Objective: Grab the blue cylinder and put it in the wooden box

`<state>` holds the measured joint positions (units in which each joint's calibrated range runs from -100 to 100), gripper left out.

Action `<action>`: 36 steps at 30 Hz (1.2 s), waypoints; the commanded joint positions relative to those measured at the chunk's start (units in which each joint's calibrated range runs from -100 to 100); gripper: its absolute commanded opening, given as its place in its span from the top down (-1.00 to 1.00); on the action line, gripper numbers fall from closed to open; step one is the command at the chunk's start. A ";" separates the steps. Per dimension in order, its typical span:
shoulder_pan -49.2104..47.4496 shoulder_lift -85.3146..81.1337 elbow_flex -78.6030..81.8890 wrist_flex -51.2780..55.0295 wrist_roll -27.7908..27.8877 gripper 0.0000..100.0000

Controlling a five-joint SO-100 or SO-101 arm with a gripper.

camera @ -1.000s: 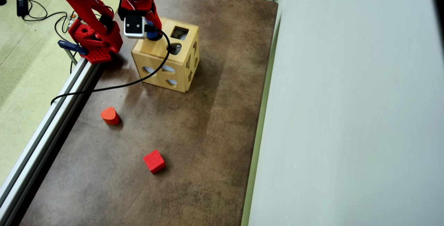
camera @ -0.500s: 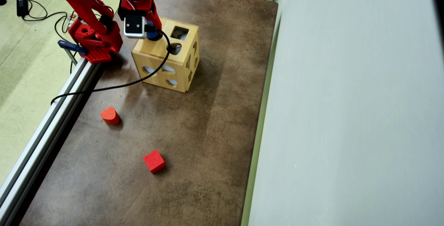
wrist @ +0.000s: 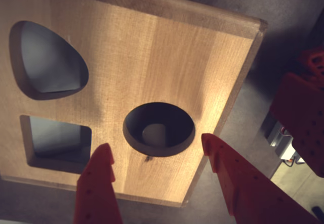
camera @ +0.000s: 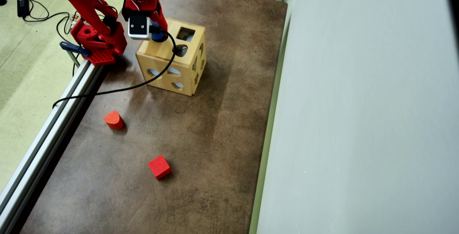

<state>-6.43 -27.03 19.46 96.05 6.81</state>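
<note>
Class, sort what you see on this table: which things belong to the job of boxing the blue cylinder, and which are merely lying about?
Belongs to the job:
blue cylinder, at the box's round hole, under the pincer
wooden box
pincer, open above that hole

Just lying about:
orange-red rounded block
red cube

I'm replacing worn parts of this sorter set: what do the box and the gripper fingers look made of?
The wooden box looks like pale solid wood with visible straight grain, a smooth, slightly glossy finish and rounded edges. The gripper fingers look like matte red plastic, probably 3D-printed, though no layer lines are visible.
</note>
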 commanded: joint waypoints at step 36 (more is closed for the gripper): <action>0.41 -67.45 3.53 -0.07 0.10 0.59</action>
<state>-6.29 -89.66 22.89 96.13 6.81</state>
